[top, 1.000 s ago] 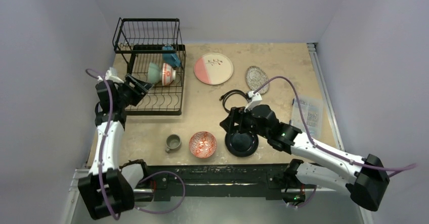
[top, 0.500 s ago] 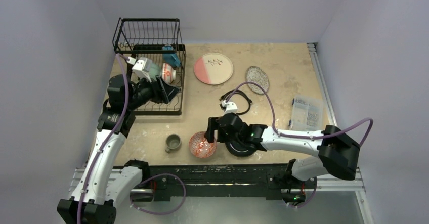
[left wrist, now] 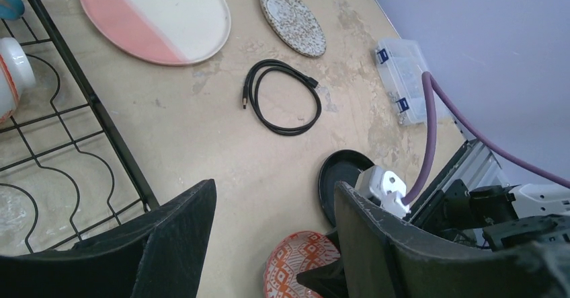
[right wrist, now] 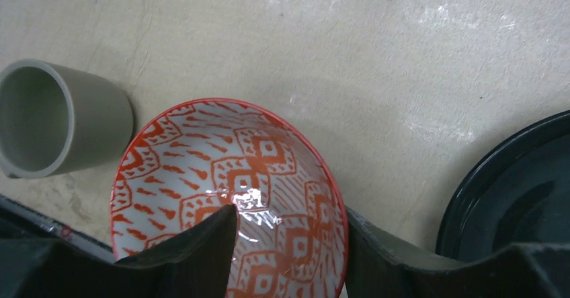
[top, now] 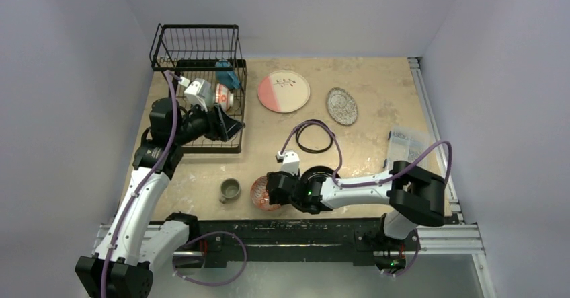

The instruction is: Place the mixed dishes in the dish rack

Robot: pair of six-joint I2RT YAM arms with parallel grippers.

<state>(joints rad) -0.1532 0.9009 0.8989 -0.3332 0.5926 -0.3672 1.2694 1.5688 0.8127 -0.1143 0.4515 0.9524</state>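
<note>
Right tool (right wrist: 289,210), released, straddles the rim of the red-patterned bowl (right wrist: 201,157) and should clench next, then lift it to the dish rack (top: 205,148); left tool (left wrist: 274,187) hangs released.

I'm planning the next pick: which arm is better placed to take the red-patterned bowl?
Right. The right claw, open, straddles the rim of the red-patterned bowl. The left claw, open and empty, is away by the dish rack.

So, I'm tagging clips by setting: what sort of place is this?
Probably a robotics lab test cell, not a kitchen: bare walls box in a table, robot arms are bolted to a metal frame at its edge, and a clear parts box lies on it.
</note>
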